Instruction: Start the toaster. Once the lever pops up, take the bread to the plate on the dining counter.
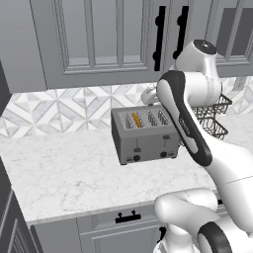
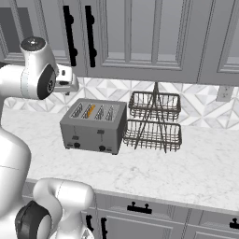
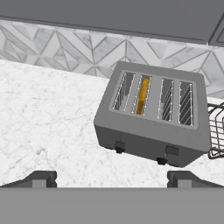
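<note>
- The toaster (image 3: 153, 124) stands on the marble surface (image 1: 64, 173) close to the patterned backsplash, with a two-tier wire rack (image 2: 154, 122) just beside it on one side.
- The bread (image 3: 142, 96) sits upright in the second slot from the toaster's left end; only its orange-brown top edge shows above the slot, also visible from the left base view (image 1: 136, 119) and the right base view (image 2: 91, 111).
- The lever (image 3: 119, 145), the left of two dark tabs on the front face, looks pressed down, so the toaster appears already started.
- The gripper (image 3: 111, 178) hovers above and in front of the toaster with its jaws spread fully wide and nothing between them.
- Handling the lever: it is a small, stiff tab, likely spring-loaded. It probably calls for a firm downward push from one fingertip on its top edge, not a pinch. The black knobs below it are to be avoided.
- Handling the toaster: it is boxy metal and looks heavy enough to stay put, though its smooth base could slide on the marble if the push is angled.
- Handling the bread: the slice is thin, light and easily crushed or crumbled. A sensible hold is across its two flat faces near the exposed top edge, with gentle closing and a straight vertical lift to clear the slot wires.
</note>
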Controlling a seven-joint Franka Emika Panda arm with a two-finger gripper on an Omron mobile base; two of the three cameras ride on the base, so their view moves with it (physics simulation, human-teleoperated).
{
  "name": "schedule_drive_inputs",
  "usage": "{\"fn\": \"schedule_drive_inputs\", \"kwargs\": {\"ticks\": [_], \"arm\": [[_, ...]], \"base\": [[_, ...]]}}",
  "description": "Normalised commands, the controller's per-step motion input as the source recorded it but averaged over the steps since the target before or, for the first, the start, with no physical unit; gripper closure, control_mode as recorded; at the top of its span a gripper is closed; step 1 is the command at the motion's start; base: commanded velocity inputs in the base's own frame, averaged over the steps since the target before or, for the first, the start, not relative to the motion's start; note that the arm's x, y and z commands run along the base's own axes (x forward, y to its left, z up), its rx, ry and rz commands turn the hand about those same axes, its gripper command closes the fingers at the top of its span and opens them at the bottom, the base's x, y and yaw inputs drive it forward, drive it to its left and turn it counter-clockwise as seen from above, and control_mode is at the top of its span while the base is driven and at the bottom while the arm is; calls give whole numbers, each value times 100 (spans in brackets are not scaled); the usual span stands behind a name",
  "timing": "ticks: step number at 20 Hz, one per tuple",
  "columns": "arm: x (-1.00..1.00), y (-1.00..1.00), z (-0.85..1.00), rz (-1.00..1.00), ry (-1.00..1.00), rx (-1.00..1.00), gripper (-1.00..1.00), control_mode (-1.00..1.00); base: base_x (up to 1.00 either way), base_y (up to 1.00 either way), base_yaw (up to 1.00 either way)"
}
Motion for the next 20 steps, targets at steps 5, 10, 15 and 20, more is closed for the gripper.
{"fn": "schedule_drive_inputs", "kwargs": {"ticks": [5,10,15,20], "arm": [[0,0,0,0,0,0,-100,-100],[0,0,0,0,0,0,-100,-100],[0,0,0,0,0,0,-100,-100],[0,0,0,0,0,0,-100,-100]], "base": [[0,0,0],[0,0,0],[0,0,0],[0,0,0]]}}
